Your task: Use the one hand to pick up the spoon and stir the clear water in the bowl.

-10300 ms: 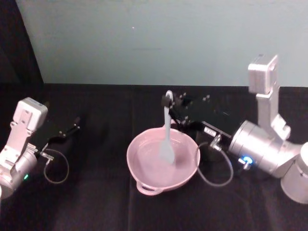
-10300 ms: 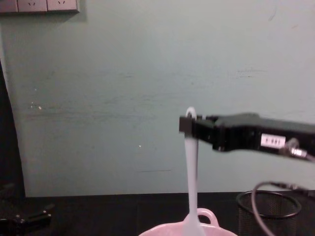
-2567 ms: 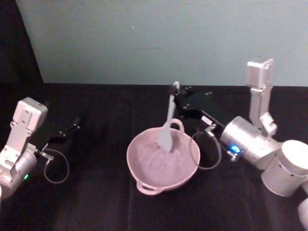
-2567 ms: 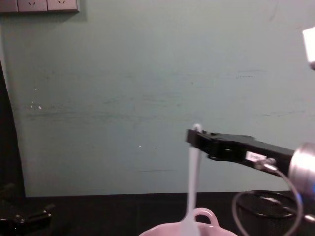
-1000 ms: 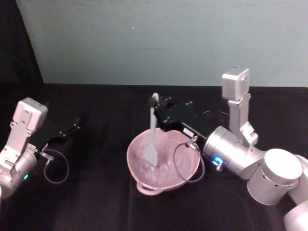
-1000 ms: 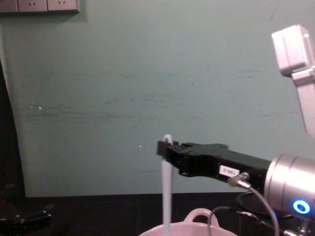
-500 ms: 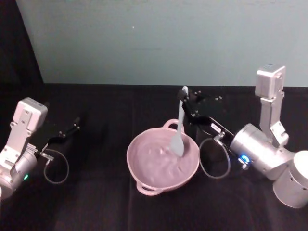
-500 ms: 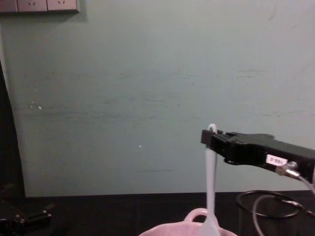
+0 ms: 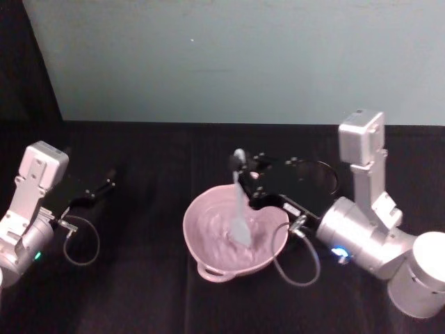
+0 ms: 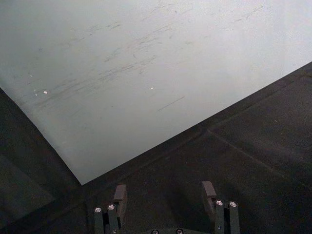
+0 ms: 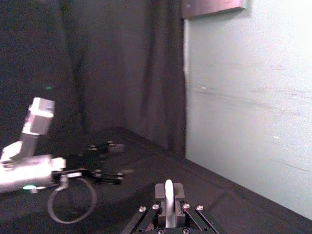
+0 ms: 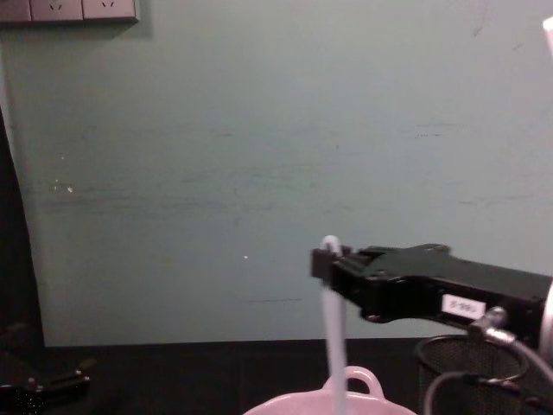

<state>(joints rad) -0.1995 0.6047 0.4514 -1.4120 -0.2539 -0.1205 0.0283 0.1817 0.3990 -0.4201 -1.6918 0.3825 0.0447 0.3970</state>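
The pale pink bowl (image 9: 208, 252) stands at the table's middle, and its rim with the loop handle (image 12: 356, 381) peeks up in the chest view. My right gripper (image 9: 241, 165) is shut on the top of the white spoon (image 9: 240, 205), which hangs nearly upright with its flat head down inside the bowl. From the chest, that gripper (image 12: 326, 259) reaches in from the right, gripping the spoon (image 12: 333, 346) just below its loop end. The right wrist view shows the handle loop (image 11: 168, 195) pinched between the fingers. My left gripper (image 9: 104, 185) rests open at the far left, its fingers (image 10: 120, 199) apart.
A black wire-mesh cup (image 12: 462, 372) stands right of the bowl, behind my right arm. A grey cable (image 9: 295, 261) loops from the right wrist beside the bowl's rim. Black cloth covers the table, and a pale green wall rises behind it.
My right gripper has swung the spoon around the bowl and back to its middle. The bowl's far loop handle is now hidden from the head view. The left arm has not moved.
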